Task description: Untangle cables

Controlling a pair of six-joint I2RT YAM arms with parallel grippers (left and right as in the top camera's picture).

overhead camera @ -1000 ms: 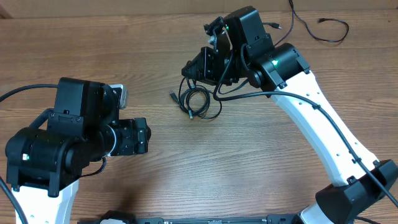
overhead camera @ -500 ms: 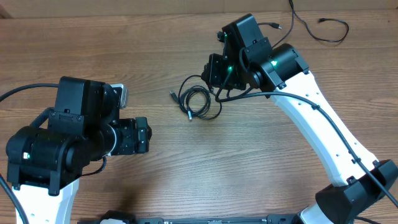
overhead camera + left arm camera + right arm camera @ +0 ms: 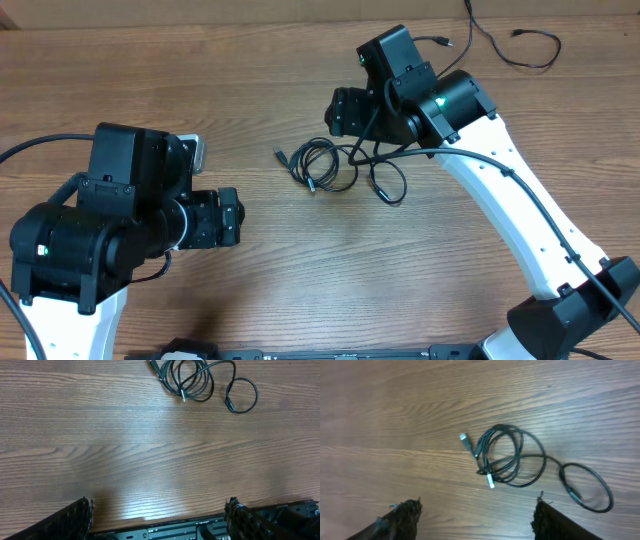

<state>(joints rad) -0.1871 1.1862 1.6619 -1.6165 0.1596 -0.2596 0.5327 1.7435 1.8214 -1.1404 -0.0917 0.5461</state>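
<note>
Cables [image 3: 322,165] lay coiled, stretched left to right, roomy surface [image 3: 300,280] all round, left fingers [image 3: 75,519] and right fingers [image 3: 400,521] spread apart, empty.

Even soft light, faint shadows, right wrist view of cables [image 3: 512,461] blurry.

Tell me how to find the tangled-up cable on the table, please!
Start at the wooden table and find the white right arm reaching toward its far side. Beside that arm's black end lies the tangled cable, a small black bundle of loops with silvery plug tips. The other cable, near the far right corner, is spread out loose, not bundled.
</note>
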